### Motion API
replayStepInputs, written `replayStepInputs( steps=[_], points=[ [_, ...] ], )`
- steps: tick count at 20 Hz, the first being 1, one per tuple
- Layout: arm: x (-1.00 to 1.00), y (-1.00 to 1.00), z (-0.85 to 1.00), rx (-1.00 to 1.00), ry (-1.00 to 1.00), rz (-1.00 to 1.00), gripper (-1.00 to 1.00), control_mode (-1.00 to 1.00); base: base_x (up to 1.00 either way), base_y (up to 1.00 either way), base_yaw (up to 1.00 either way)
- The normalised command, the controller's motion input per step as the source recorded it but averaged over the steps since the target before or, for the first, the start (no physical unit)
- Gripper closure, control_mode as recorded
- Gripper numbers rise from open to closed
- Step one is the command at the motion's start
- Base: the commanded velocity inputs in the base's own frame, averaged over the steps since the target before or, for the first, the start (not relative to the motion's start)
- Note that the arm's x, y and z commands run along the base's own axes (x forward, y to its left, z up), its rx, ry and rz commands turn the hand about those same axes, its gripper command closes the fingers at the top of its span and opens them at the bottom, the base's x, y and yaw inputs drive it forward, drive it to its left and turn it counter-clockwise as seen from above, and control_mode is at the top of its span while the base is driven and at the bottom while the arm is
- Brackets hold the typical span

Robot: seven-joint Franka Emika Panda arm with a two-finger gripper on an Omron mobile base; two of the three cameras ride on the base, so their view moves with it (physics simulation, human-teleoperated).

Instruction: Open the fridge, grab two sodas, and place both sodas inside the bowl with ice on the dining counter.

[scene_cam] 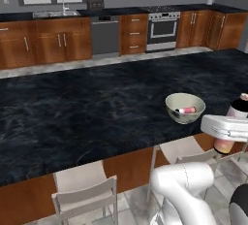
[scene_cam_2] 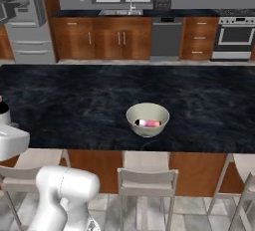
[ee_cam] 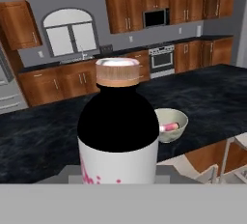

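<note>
Closest to the hand camera stands a soda bottle [ee_cam: 118, 131], upright, with a black shoulder, a white body flecked with pink and a pale brownish cap; it rises right in front of the lens, between where the gripper's tips would be, though the tips themselves are hidden. From the left base view the same bottle [scene_cam: 236, 110] shows at the right edge, its dark neck above the white hand [scene_cam: 226, 127] and an orange-pink base below it, so the pincer looks closed around the bottle, which hangs clear of any surface, at the near right edge of the dining counter [scene_cam: 72, 117]. On that black, white-veined top sits the bowl [scene_cam: 185, 107], cream with a grey rim, near the counter's near edge and just left of the held bottle. Inside it lies the other soda [scene_cam: 185, 109], pink, on its side with its dark cap end to the left. Whether ice lies in the bowl I cannot tell. From the right base view the bowl [scene_cam_2: 148, 119] sits well apart from the hand at the left edge. Far left in that view stands the grey fridge [scene_cam_2: 22, 16]. Pale chairs [scene_cam: 87, 195] line the counter's near side.
</note>
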Motion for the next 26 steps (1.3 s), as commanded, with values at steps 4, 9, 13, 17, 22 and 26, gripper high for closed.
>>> replayStepInputs(
  steps=[4, 9, 13, 17, 22, 26],
  points=[
    [0.00, 0.00, 0.00, 0.00, 0.00, 0.00, 1.00, 1.00, 0.71, -0.84, -0.02],
    [0.00, 0.00, 0.00, 0.00, 0.00, 0.00, 1.00, 1.00, 0.78, -0.70, 0.00],
    [0.00, 0.00, 0.00, 0.00, 0.00, 0.00, 1.00, 1.00, 0.39, -0.85, -0.06],
    [0.00, 0.00, 0.00, 0.00, 0.00, 0.00, 1.00, 1.00, -0.53, -0.98, -0.05],
    [0.00, 0.00, 0.00, 0.00, 0.00, 0.00, 1.00, 1.00, -0.15, -0.84, -0.01],
    [0.00, 0.00, 0.00, 0.00, 0.00, 0.00, 1.00, 1.00, 0.58, -0.39, 0.09]
  ],
)
